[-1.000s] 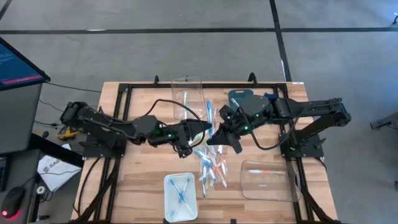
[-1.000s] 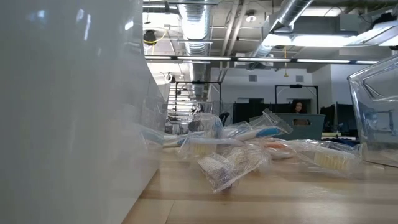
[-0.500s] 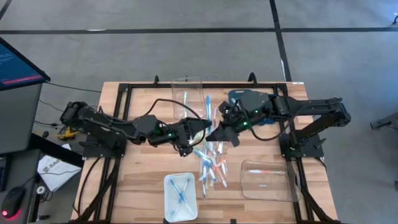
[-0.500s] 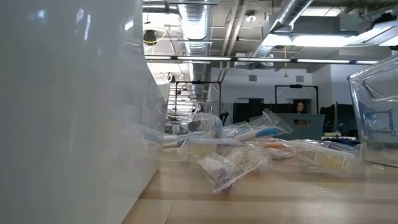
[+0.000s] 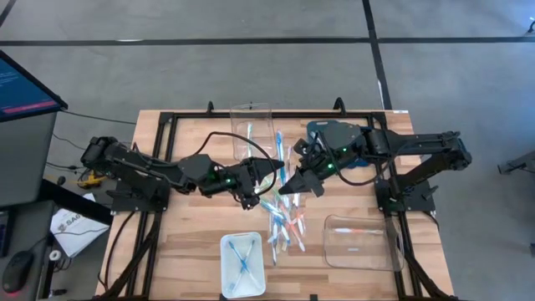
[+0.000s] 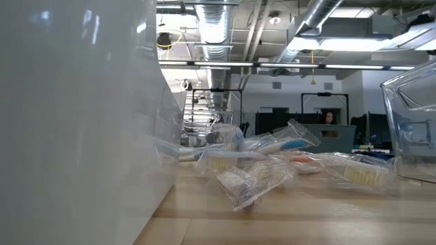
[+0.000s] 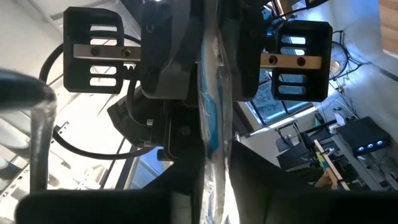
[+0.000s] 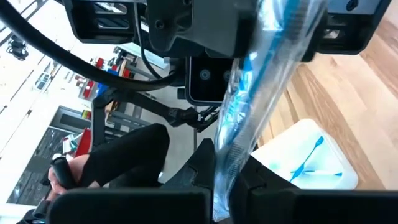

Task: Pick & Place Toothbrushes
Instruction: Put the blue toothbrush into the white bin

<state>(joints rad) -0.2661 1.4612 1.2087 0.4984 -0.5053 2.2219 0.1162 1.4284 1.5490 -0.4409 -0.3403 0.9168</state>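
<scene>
Setting: your robotics lab in an open-plan office. Evidence: exposed ceiling ducts (image 6: pixel 216 30), grey concrete floor (image 5: pixel 251 21), wooden table (image 5: pixel 192 242) on black frame, monitor (image 5: pixel 25 84) at left, far desk screens (image 6: pixel 327 109).

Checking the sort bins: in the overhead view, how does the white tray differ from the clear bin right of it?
The white tray is opaque; the clear bin is see-through, with the wood showing through it. The white tray has the smaller footprint; the clear bin is wider. The white tray holds crossed blue toothbrushes; the clear bin holds a white-and-orange toothbrush. Both are rounded rectangles standing on the table, apart from the loose pile.
</scene>
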